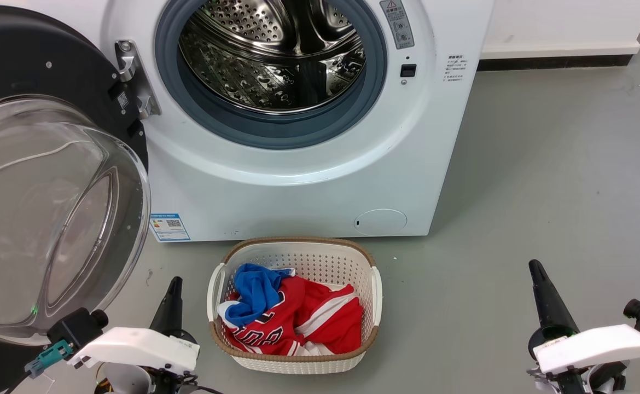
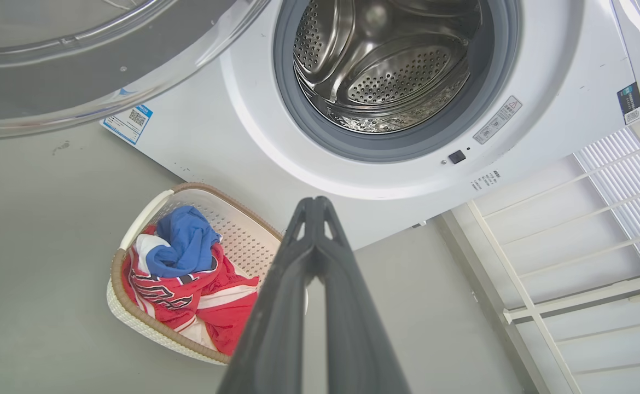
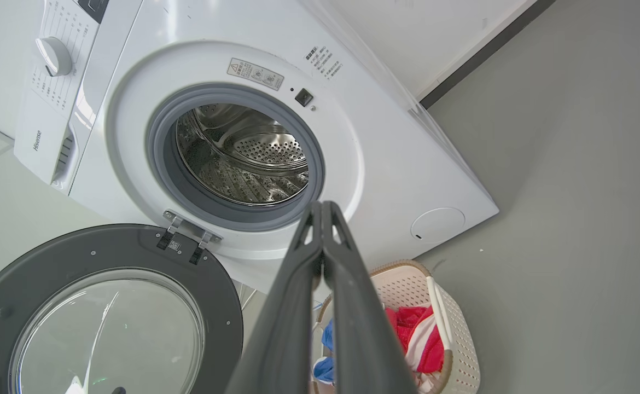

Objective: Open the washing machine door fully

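The washing machine door [image 1: 35, 180] hangs swung wide open at the left, its black rim hinged beside the drum opening [image 1: 271, 60] and its clear glass bowl bulging toward me. The same door [image 3: 101, 306] lies at the lower left of the right wrist view, and the door's glass edge [image 2: 96, 65] crosses the top left of the left wrist view. My left gripper [image 1: 174, 285] sits low at the bottom left, shut and empty, just right of the door's lower edge. My right gripper [image 1: 534, 269] rests at the bottom right, shut and empty, far from the door.
A white woven basket [image 1: 298, 253] with red and blue clothes stands on the grey floor before the machine, between my two arms. A small round white flap [image 1: 380, 221] sits low on the machine front. A white slatted rack [image 2: 571, 246] stands beside the machine.
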Tool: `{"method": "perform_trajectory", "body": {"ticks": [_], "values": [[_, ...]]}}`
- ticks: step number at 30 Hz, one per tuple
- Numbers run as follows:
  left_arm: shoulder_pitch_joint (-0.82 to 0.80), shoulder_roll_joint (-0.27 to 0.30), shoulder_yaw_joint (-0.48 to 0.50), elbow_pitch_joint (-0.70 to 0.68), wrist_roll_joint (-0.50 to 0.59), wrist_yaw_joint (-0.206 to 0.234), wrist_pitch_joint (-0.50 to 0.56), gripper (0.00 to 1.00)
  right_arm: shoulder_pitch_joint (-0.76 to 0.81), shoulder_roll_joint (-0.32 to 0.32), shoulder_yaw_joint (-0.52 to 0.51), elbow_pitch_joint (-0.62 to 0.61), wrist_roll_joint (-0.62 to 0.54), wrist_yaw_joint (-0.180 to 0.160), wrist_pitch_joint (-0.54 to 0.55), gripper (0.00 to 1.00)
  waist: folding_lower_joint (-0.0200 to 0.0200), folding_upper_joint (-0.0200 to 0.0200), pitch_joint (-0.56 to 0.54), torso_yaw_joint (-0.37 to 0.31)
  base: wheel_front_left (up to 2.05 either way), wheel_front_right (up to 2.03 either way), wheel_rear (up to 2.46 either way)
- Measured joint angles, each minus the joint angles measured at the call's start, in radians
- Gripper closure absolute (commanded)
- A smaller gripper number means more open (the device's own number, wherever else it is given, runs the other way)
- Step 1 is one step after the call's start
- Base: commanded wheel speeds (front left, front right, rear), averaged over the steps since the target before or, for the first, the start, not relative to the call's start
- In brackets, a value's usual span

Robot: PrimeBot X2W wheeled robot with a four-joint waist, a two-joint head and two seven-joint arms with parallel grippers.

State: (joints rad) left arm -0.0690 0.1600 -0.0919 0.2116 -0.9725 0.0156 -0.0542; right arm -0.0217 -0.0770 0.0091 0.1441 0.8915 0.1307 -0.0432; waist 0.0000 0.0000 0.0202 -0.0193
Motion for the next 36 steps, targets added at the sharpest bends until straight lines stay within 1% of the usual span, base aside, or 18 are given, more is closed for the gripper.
{"method": "perform_trajectory", "body": {"ticks": [25, 27, 36], "values": [[-0.014, -0.041, 0.074, 0.012, -0.246, -0.056, 0.062, 1.00, -0.028, -0.003, -0.027, 0.038, 0.289, 0.000, 0.044, 1.00, 0.0000, 0.0000, -0.005, 0.006, 0.00, 0.00, 0.00], [-0.017, -0.049, 0.098, 0.016, -0.312, -0.070, 0.078, 1.00, -0.038, -0.003, -0.036, 0.049, 0.369, 0.000, 0.057, 1.00, 0.0000, 0.0000, -0.007, 0.008, 0.00, 0.00, 0.00], [-0.019, -0.064, 0.120, 0.019, -0.382, -0.086, 0.097, 1.00, -0.042, -0.003, -0.046, 0.058, 0.449, 0.000, 0.071, 1.00, 0.0000, 0.0000, -0.009, 0.010, 0.00, 0.00, 0.00]]}}
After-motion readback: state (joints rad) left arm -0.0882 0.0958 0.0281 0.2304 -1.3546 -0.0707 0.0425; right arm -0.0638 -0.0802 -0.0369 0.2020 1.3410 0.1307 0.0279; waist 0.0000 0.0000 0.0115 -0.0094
